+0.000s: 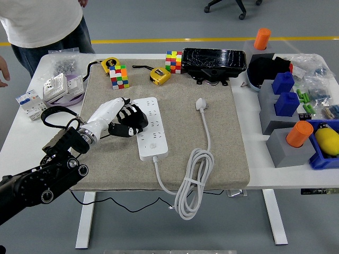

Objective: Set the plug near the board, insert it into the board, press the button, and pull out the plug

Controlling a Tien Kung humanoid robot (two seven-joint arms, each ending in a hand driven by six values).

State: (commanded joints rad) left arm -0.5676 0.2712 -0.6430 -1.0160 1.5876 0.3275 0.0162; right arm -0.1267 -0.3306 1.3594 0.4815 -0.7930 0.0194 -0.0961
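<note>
White board [152, 128] with rows of holes, flat on the grey mat, long way pointing away. Button low on its face. White plug [201, 103] to the right, well apart, lying flat, not in any hole. White cord [204, 138] running from plug down to a looped bundle, then back to the board's near end.

Person [45, 24] cut off by top edge; power strip [151, 128] left edge hidden under robot hand [124, 117].
</note>
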